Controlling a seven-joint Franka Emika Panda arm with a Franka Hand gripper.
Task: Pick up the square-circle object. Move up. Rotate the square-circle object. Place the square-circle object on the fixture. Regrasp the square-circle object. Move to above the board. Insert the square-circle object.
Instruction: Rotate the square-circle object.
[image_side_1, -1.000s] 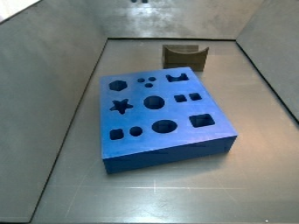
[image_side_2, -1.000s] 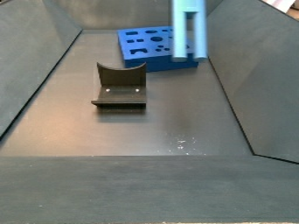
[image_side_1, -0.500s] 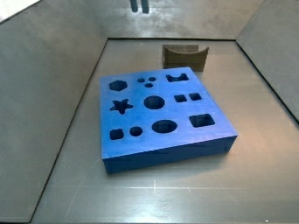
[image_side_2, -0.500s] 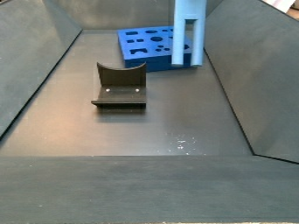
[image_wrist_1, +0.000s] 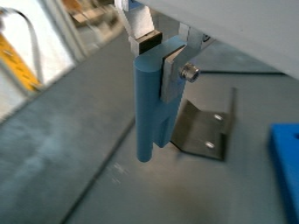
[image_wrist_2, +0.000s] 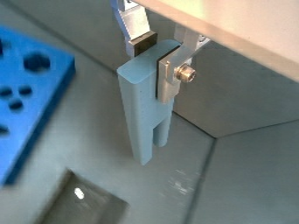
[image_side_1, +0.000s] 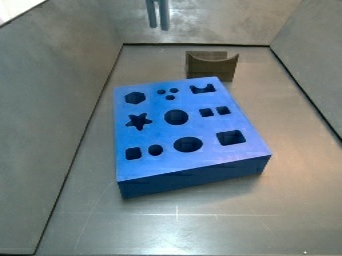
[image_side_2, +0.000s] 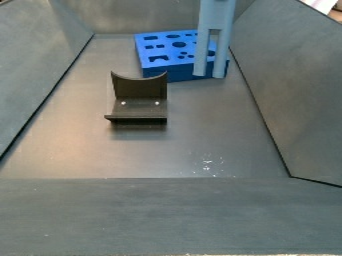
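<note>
The square-circle object (image_wrist_1: 147, 105) is a long light grey-blue peg hanging upright. My gripper (image_wrist_1: 158, 52) is shut on its upper end, one pad on each side, as both wrist views show. Its lower part is split by a slot (image_wrist_2: 149, 140). In both side views only the square-circle object (image_side_2: 214, 40) shows, reaching down from the frame's upper edge, and the gripper is out of frame. It hangs in the air off to the side of the dark fixture (image_side_2: 136, 100). From the opposite side the square-circle object (image_side_1: 158, 12) shows in front of the board, to the right of the fixture.
Grey sloping walls (image_side_2: 40, 70) enclose the dark floor (image_side_2: 174, 150) on all sides. The fixture (image_wrist_1: 205, 127) stands on the floor off to the side of the peg, and a corner of the board (image_wrist_2: 30, 96) lies to one side.
The peg has moved toward the board end of the bin, showing further down into one side view and smaller in the other. Board and fixture have not moved.
</note>
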